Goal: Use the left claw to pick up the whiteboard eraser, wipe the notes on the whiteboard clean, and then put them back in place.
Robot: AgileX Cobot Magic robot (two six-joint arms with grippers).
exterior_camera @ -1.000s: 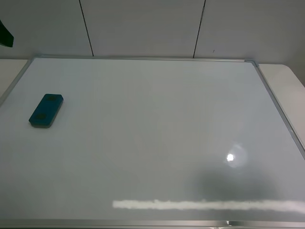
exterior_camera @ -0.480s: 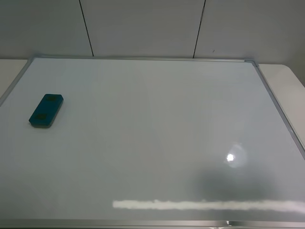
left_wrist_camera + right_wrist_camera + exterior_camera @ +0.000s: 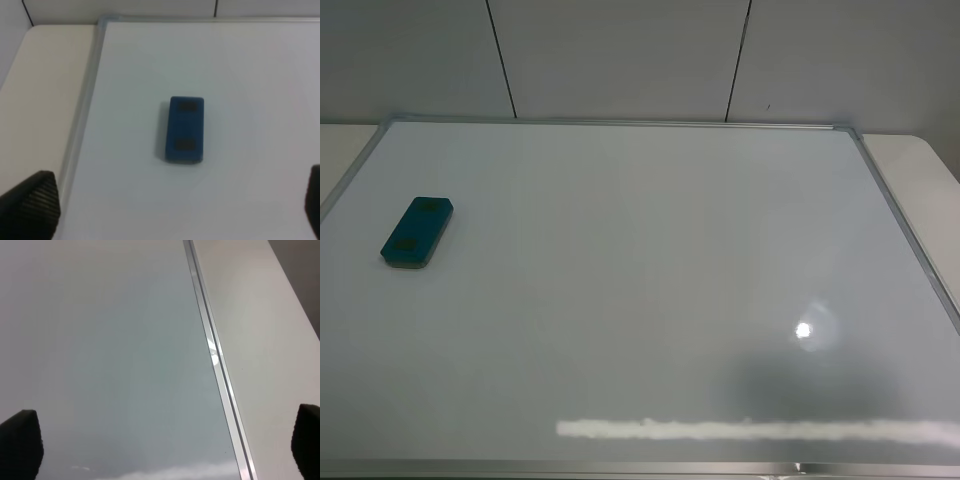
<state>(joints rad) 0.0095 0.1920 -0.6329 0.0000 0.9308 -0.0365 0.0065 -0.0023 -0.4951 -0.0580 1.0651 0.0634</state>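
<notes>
The teal-blue whiteboard eraser (image 3: 417, 232) lies flat on the left part of the whiteboard (image 3: 660, 270). No red notes show on the board in any view. Neither arm shows in the exterior high view. In the left wrist view the eraser (image 3: 185, 129) lies ahead of my left gripper (image 3: 172, 210), apart from it. The jaws are wide open and empty, with only the black fingertips (image 3: 31, 205) showing. My right gripper (image 3: 164, 440) is open and empty over the board's right edge.
The board's silver frame (image 3: 620, 122) lies on a cream table (image 3: 920, 170), which shows beside the frame in the left wrist view (image 3: 40, 100) and the right wrist view (image 3: 260, 340). A grey panelled wall (image 3: 620, 50) stands behind.
A dark part of the left arm at the left edge of the exterior high view one second ago has gone out of view. The eraser has not moved.
</notes>
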